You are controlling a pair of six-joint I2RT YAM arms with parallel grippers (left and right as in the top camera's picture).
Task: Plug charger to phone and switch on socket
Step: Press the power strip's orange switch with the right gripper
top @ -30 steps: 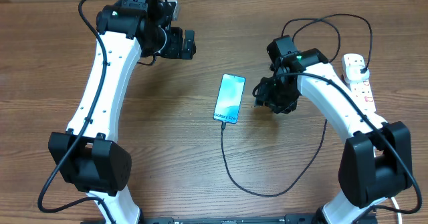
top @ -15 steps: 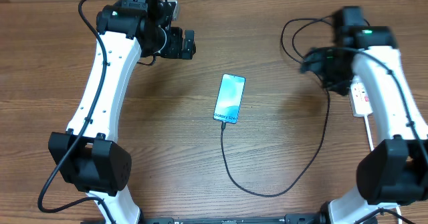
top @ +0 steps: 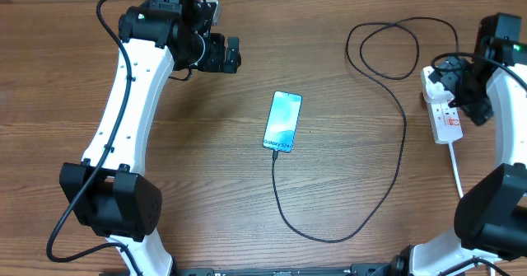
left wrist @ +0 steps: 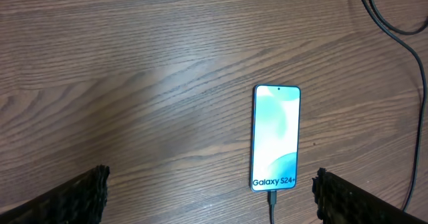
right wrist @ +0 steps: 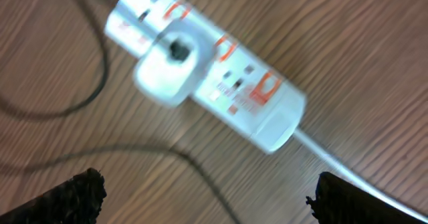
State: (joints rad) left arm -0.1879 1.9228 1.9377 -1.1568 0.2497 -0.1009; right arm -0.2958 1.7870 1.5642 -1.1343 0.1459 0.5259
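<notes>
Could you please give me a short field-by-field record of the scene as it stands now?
phone: lying flat, screen up, mid-scene
charger: black cable, tip in the phone's bottom edge, other end leads towards the socket
socket: white power strip, far right; switch state too blurred to tell
left claw: open, empty, away from the phone
right claw: open, empty, above the socket

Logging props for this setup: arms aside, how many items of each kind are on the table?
Phone: 1
Charger cable: 1
Power strip: 1
Total: 3
</notes>
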